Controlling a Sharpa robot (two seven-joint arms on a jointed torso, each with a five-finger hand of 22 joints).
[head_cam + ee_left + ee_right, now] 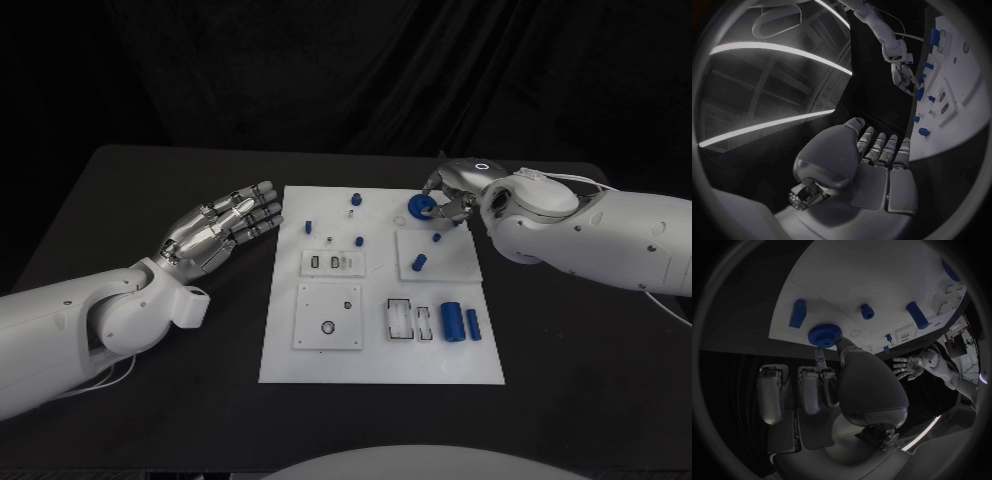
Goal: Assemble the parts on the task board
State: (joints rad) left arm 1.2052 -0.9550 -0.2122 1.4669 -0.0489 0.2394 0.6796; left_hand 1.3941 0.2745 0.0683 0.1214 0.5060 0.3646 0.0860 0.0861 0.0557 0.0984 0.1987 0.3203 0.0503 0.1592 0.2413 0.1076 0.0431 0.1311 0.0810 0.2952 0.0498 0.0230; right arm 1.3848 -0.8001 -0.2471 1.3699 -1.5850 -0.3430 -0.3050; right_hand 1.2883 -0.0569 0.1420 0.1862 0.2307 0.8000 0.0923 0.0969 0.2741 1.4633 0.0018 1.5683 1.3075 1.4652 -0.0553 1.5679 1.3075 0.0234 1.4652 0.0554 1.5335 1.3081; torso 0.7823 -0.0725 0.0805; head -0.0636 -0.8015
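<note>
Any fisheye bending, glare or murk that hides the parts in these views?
Head view: task board evenly lit, edges straight, table dark. Left wrist view: bright streaks arc across, board edge bends. Right wrist view: blue gear at the right hand sharp, board curved, rim dark.

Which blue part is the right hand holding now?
The round toothed blue gear, pinched by the right hand at the task board's far edge; the other blue parts lie untouched.

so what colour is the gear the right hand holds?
Blue; the gear shows best in the right wrist view.
</note>
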